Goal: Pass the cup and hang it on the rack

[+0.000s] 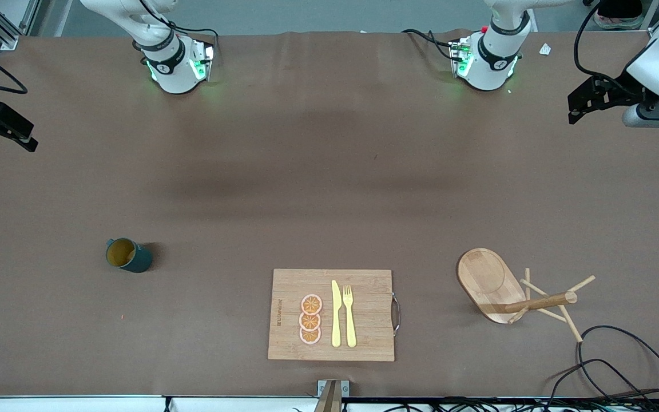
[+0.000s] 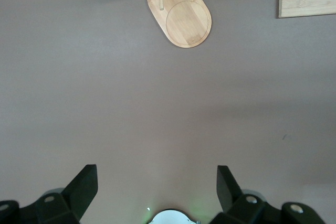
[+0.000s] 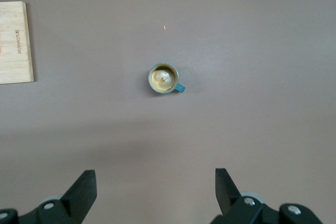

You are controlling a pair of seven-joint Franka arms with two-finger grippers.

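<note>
The cutting board (image 1: 331, 315) lies nearest the front camera, at the middle of the table (image 1: 329, 171), and serves well as the marker for everything else. On it rest three orange slices (image 1: 310, 319) in a row, and just beside them a yellow knife (image 1: 336, 315) and a yellow fork (image 1: 349, 315), side by side and lengthwise. A metal handle (image 1: 396, 313) sits on the board's edge toward the left arm's end of the table.

From the board toward the left arm's end stands the rack (image 1: 492, 286), well apart from it; its oval base is on the cloth and its post (image 1: 541, 301) with thin pegs shows leaning out toward the table's end in the front view. Some black cables (image 1: 621, 366) loop near it at the table's edge.

From the board toward the right arm's end, also well apart, the cup (image 1: 128, 255) stands upright on the cloth, its tan inside showing and nothing touching it.

Farther from the board, the grippers hang in the air at the two ends of the table. The right gripper (image 3: 155, 190) is over bare cloth, its fingers (image 3: 84, 187) spread wide and empty. The left gripper (image 2: 156, 187) hovers likewise over bare cloth, fingers (image 2: 86, 184) released and holding nothing. Both arms wait.
</note>
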